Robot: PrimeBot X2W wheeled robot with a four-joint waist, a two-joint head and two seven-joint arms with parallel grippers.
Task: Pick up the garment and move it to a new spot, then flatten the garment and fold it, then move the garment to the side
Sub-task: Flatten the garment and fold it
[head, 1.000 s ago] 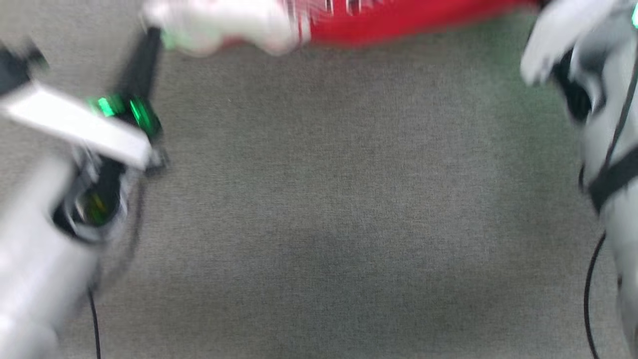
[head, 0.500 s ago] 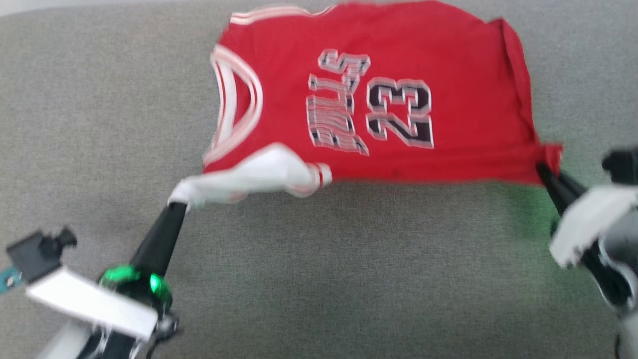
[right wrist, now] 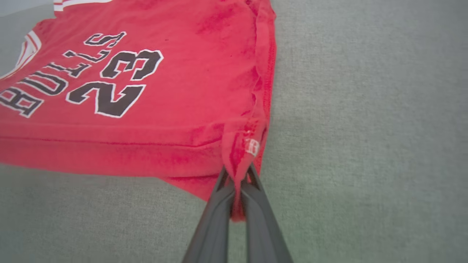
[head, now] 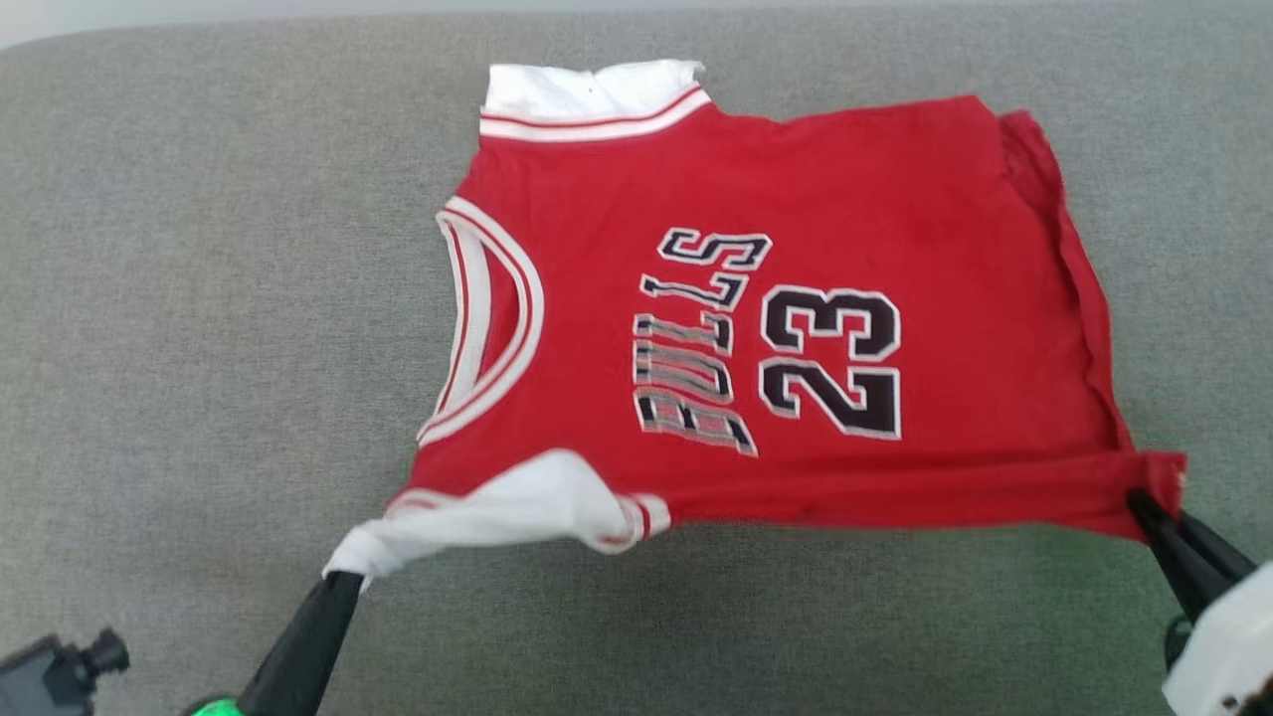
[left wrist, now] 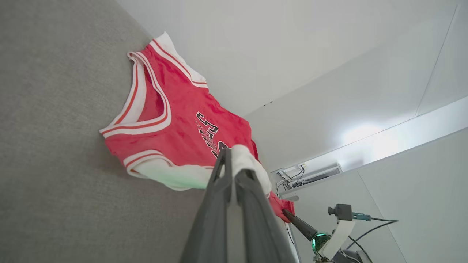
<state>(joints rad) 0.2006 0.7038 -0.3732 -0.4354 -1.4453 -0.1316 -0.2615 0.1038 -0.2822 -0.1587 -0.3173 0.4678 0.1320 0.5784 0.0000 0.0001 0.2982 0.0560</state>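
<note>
The garment (head: 796, 298) is a red jersey with white sleeves, striped trim and dark numerals, spread over a grey fabric surface (head: 199, 298) with its neck opening to the left. My left gripper (head: 343, 577) is shut on the near white sleeve, whose cloth bunches at the fingertips (left wrist: 226, 157). My right gripper (head: 1144, 502) is shut on the near hem corner, and red cloth (right wrist: 237, 160) is pinched between its fingers. The near edge (head: 895, 507) is lifted a little between both grips. The far sleeve (head: 587, 89) lies flat.
The grey surface extends around the jersey on all sides, with its back edge (head: 149, 25) at the top of the head view. The left wrist view shows white walls (left wrist: 329, 54) and cables (left wrist: 292, 179) beyond the surface.
My grippers have pulled the cloth toward me, so the whole jersey now shows lower in the picture. Both grippers keep their hold on the sleeve and the hem corner.
</note>
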